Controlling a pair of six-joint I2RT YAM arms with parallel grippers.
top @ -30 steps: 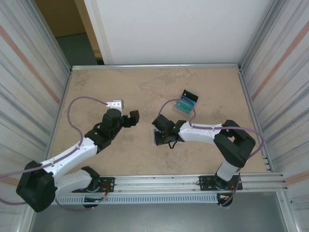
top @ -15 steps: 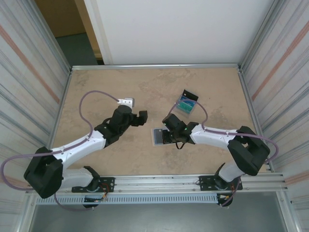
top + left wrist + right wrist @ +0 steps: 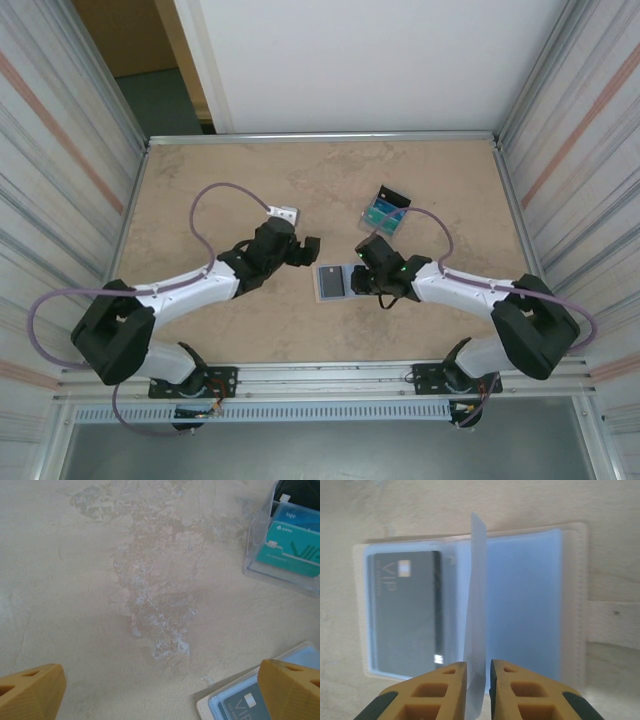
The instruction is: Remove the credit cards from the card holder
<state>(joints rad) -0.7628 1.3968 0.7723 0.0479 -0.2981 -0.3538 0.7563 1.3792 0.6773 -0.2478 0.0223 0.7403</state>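
The tan card holder point(image 3: 322, 296) lies spread open on the table, pale blue panels up. A dark navy credit card point(image 3: 405, 612) marked VIP sits in its left pocket. One thin pale blue inner leaf point(image 3: 478, 595) stands upright from the fold, and my right gripper point(image 3: 478, 680) is opening around its near edge. The snap tab point(image 3: 612, 625) sticks out on the right. In the top view my right gripper point(image 3: 362, 272) is at the holder's right edge. My left gripper point(image 3: 162, 695) hangs open over bare table, the holder's corner point(image 3: 206, 703) by its right finger; from above, this gripper point(image 3: 305, 250) is just left of the holder.
A clear plastic tray point(image 3: 368, 219) of teal and blue cards stands behind the holder, at the upper right in the left wrist view point(image 3: 251, 566). Metal walls fence the table on the left, right and back. Bare tabletop stretches to the left and in front.
My left arm has reached rightward and now sits close to the holder. My right gripper has drawn back to the right, uncovering the open holder and its navy card.
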